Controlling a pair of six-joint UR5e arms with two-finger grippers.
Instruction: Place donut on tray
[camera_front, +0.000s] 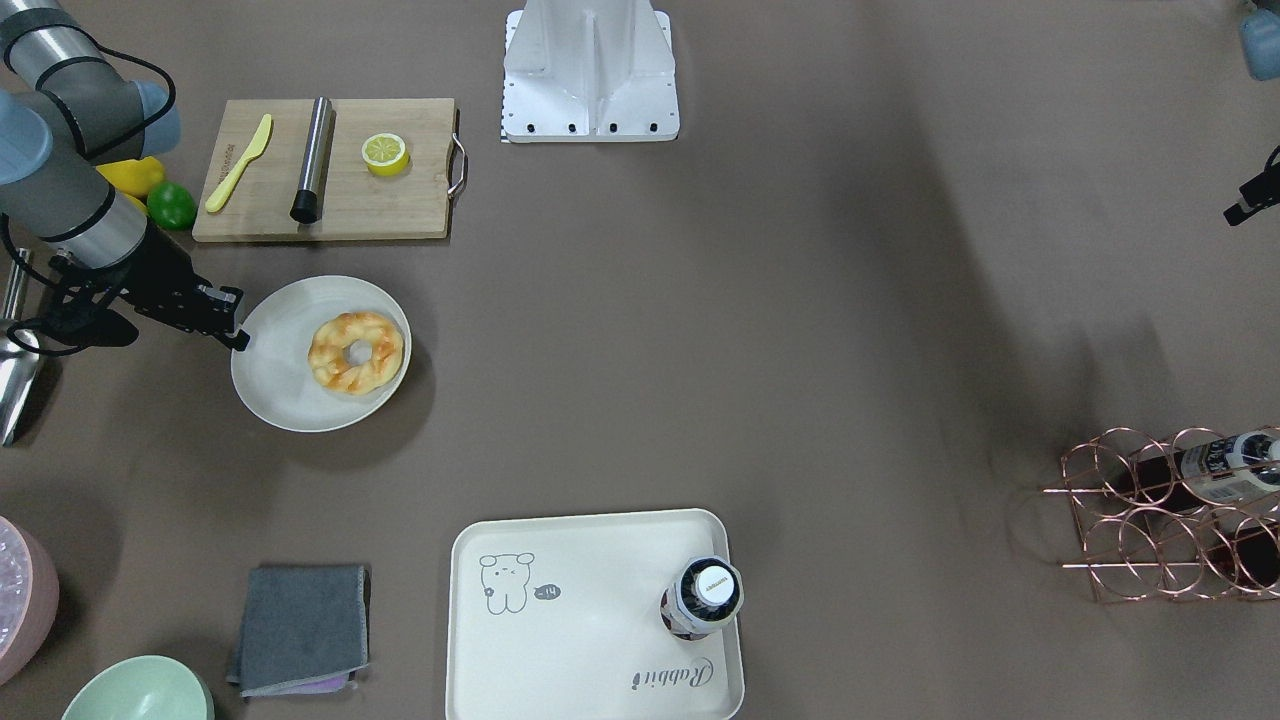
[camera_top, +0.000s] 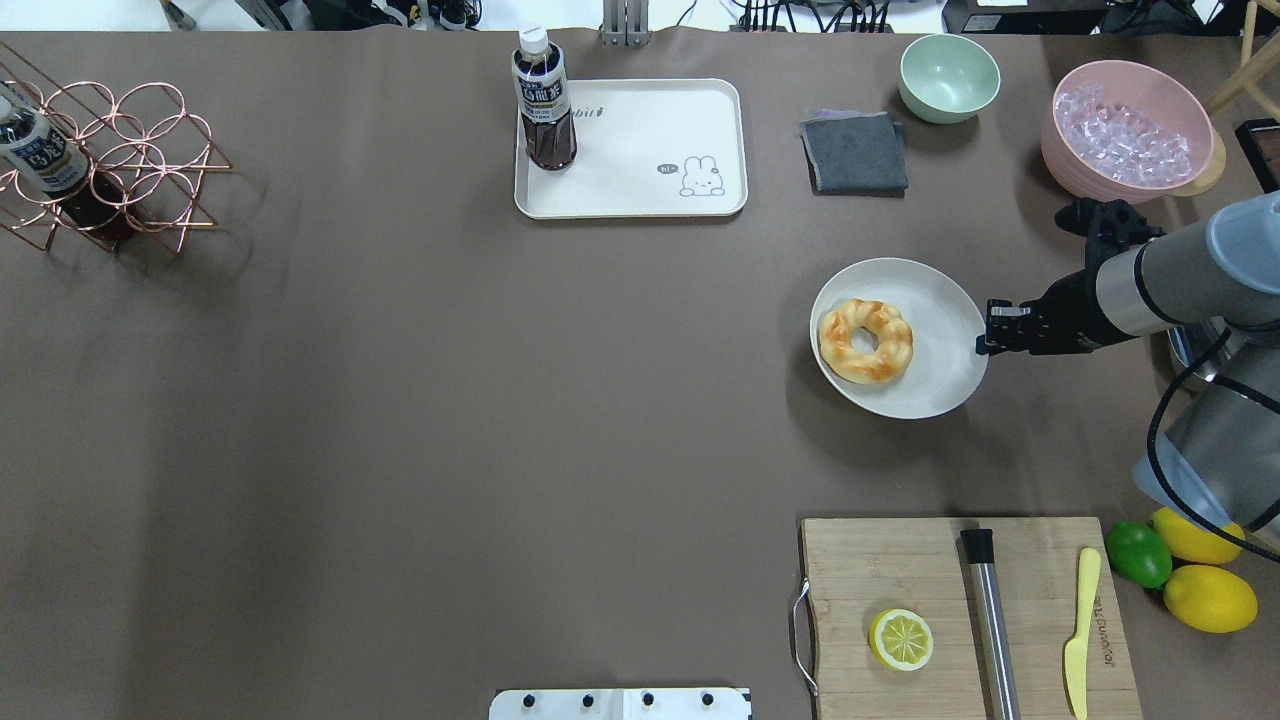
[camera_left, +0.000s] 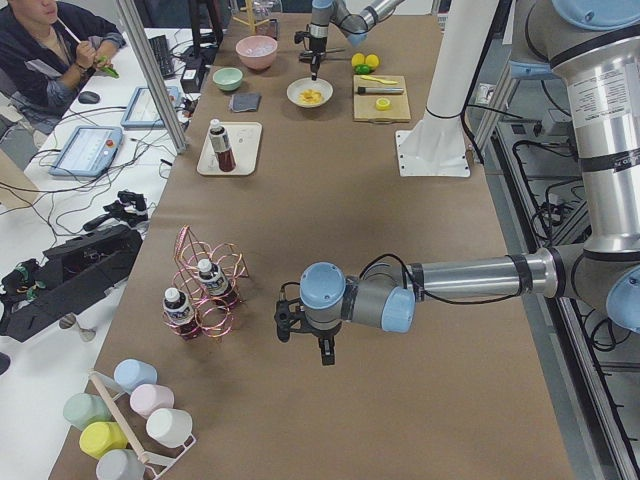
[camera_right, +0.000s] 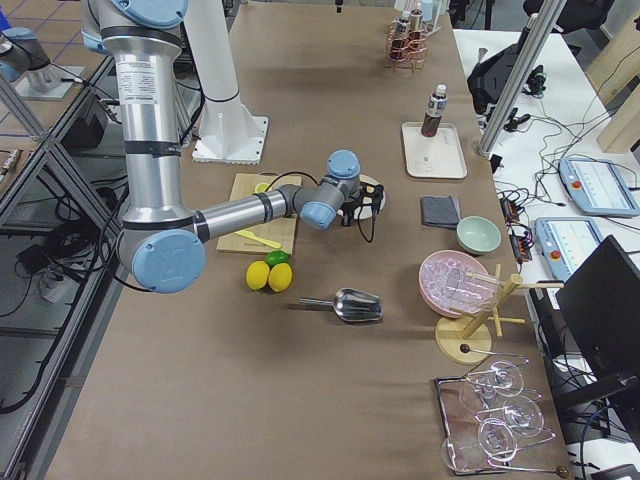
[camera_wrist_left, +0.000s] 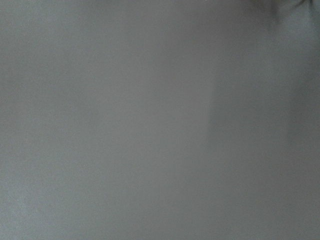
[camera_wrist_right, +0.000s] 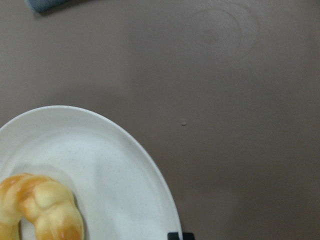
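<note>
halved lemon on cutting board; grey cloth beside green bowl.

"Rabbit" is printed in grey script on the tray, upside down in the front-facing view; the labels on the bottle cannot be read

Even, soft overhead light covers the brown desk; shadows are faint and blurred, with a broad dark band at the front-facing view's right. The left wrist view is featureless grey blur. The round off-white plate looks slightly soft.
</note>
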